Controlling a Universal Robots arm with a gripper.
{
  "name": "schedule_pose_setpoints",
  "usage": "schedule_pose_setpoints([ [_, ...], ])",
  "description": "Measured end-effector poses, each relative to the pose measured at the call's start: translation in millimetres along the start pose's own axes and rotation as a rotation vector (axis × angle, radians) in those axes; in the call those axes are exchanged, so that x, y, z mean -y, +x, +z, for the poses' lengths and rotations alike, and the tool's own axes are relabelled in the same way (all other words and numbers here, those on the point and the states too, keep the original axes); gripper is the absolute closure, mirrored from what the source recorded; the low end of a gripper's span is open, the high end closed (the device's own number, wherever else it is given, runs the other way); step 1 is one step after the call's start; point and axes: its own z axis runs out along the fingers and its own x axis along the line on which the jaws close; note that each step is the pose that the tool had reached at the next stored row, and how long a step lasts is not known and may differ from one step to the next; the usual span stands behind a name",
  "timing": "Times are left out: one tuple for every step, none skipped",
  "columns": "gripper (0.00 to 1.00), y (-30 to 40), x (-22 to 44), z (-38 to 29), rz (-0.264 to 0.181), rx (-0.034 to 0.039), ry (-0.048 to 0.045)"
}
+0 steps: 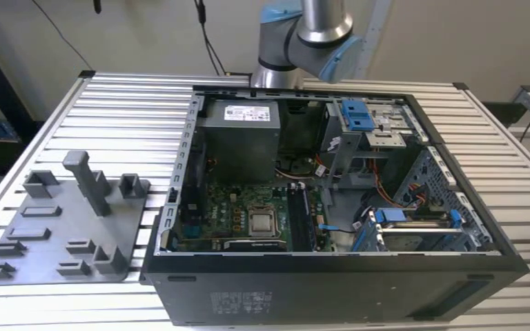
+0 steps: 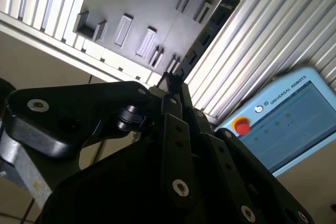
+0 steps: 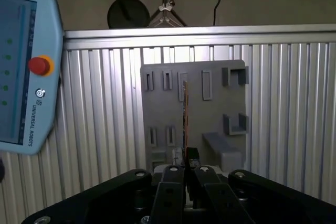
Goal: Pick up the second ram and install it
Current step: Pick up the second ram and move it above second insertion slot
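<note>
Gripper [image 3: 185,155]: in both wrist views the fingers are drawn narrow and clamped on one end of the second ram [image 3: 185,111]. The stick stands straight out from the fingertips. It is edge-on in the first wrist view and shows its flat face in the second wrist view. It is held high above the table, off to the side of the grey holder tray [image 3: 216,125], with open room on every side. The slatted table [image 3: 294,103] carries the tray and runs past it to an edge rail. A teach pendant [image 3: 21,77] sits near the tray, with bare slats between them. In the exterior view, the open computer case [image 1: 339,289] stands just beside the tray, its walls higher than the tray.
</note>
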Motion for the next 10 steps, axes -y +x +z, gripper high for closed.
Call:
schedule_pose_setpoints([
  [0.86,-0.1,2.3,0.0,0.000,-0.0001,-0.0004],
  [0.86,-0.2,4.9,0.0,0.000,-0.0001,-0.0009],
  [0.86,-0.2,7.5,0.0,0.000,-0.0001,-0.0014],
  [0.86,-0.2,10.3,0.1,0.000,-0.0001,-0.0019],
  [0.86,-0.3,13.0,0.0,0.000,-0.0003,-0.0025],
  [0.86,-0.3,15.9,0.0,0.000,-0.0002,-0.0029],
  [0.86,-0.4,18.8,0.1,0.000,-0.0002,-0.0033],
  [0.86,-0.5,21.8,0.1,0.000,-0.0003,-0.0039],
  [0.86,-0.6,24.7,0.1,0.000,-0.0003,-0.0043],
  [0.86,-0.7,27.7,0.1,0.000,-0.0004,-0.0048],
])
